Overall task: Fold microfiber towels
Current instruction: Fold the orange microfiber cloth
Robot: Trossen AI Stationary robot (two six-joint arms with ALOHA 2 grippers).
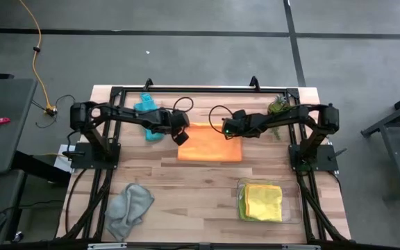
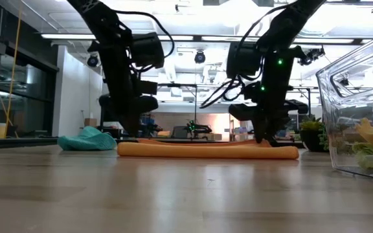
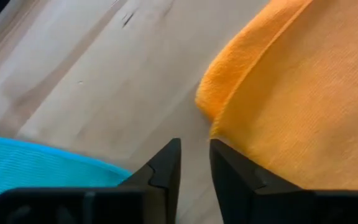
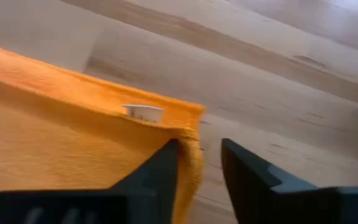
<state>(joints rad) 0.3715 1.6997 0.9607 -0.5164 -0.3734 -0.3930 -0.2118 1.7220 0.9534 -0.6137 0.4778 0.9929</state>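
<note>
Wood-plank table (image 1: 207, 182) sat on a grey concrete floor, w/ a bright lab room behind it. Orange towel (image 1: 210, 144) lay flat near the table's far-middle, already doubled by the look of its thick rolled edge in the low view. Its long axis ran left-to-right across the table, short sides toward each arm.

Left end effector (image 1: 180, 137) was down at the towel's left end, fingers (image 3: 166, 171) a narrow gap apart, nothing between them; the corner lay just beside the tips. Right end effector (image 1: 229, 128) was at the far right corner, fingers slightly spread w/ the hem and its white tag (image 4: 143, 112) right at the tips. Edge seemed to run into the gap, but I couldn't tell if it was actually pinched.

Progress, as I judged it: yellow towel (image 1: 263, 201) lay folded atop the lime one (image 1: 242, 201) in the clear tray (image 1: 283, 219), front right, so two looked done. Orange was mid-fold, probably one more fold to go. Teal towel (image 1: 146, 111) was bunched at the far left behind the left arm, and the grey one (image 1: 129, 207) lay crumpled front left; both untouched.
</note>
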